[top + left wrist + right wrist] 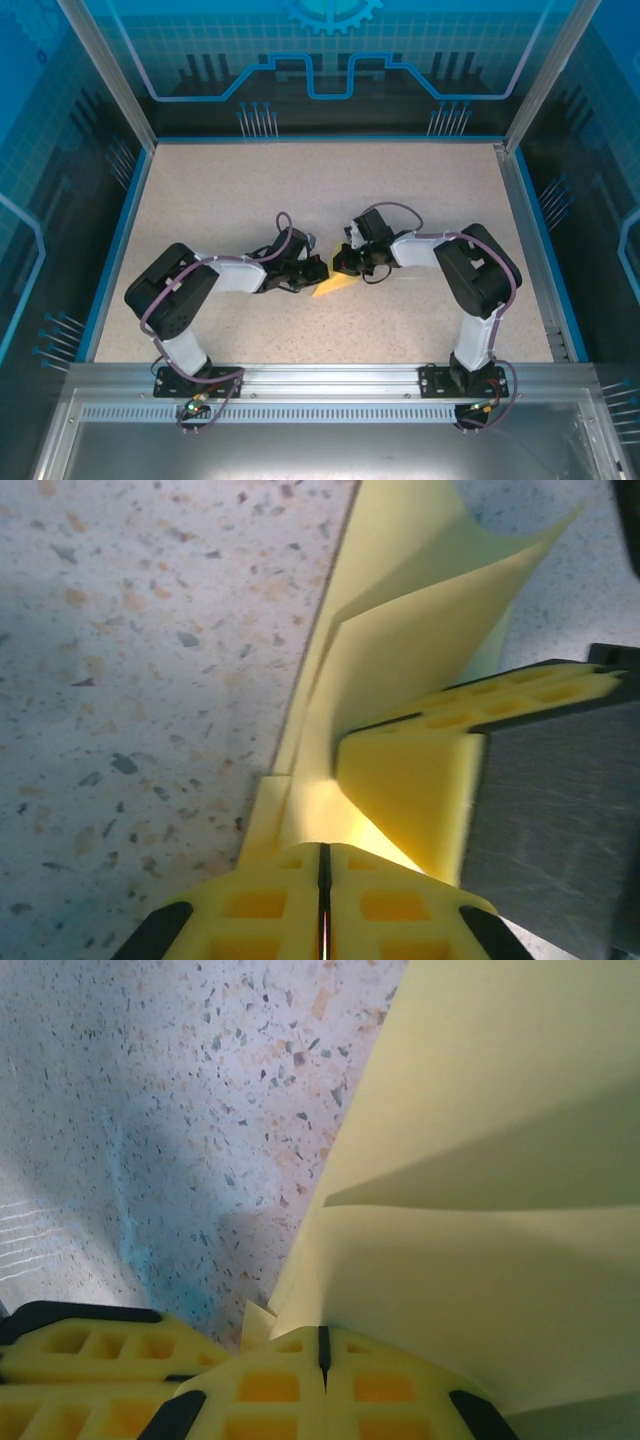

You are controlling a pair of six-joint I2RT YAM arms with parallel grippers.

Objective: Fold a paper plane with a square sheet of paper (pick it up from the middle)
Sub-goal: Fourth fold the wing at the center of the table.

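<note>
The sheet of paper (335, 287), folded to a point with loose flaps standing up, sits near the middle of the table (220, 190). The left gripper (322, 860), reaching in from the table's left side, has its fingers slightly open at the paper's edge, and the right gripper (322, 1338), from the table's right, pinches it

Paper (335, 287) pale yellow, unmarked; table (230, 190) beige, flecked with grey and brown specks (its rim (320, 138) blue). Finger pads (250, 912) brighter yellow, gridded, black-edged. Arms (175, 295) black with white links; back wall (330, 60) blue with line-drawn circuit motifs.
</note>
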